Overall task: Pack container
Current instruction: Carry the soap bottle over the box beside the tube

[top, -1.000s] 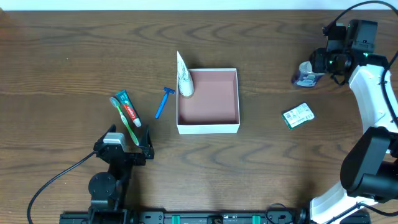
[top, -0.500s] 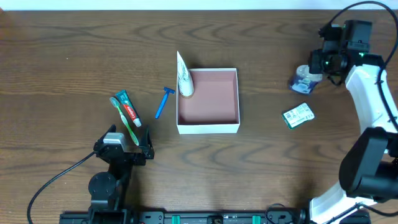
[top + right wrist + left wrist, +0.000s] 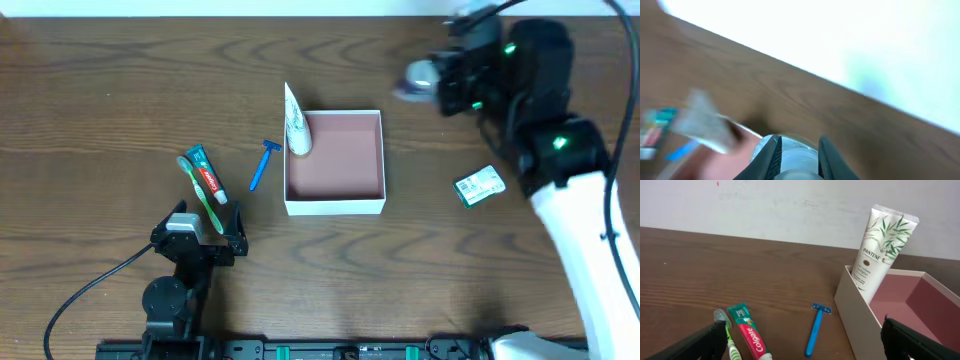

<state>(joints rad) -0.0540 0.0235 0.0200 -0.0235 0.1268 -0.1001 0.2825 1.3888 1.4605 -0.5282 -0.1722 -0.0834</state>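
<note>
Right pincer (image 3: 799, 150) grips a pale jar (image 3: 418, 75); tube (image 3: 297, 128) leans in container (image 3: 335, 207).

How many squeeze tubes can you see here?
2. A white Pantene tube leans in the container's far left corner; a Colgate toothpaste tube lies on the table to its left, beside a toothbrush. The blurred thing in the right end effector is a lidded jar.

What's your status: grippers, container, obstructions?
Status: left gripper open, parked; right gripper shut on small pale item, blurred, right of container. Tube leans in container's far-left corner. Nothing seen between.
</note>
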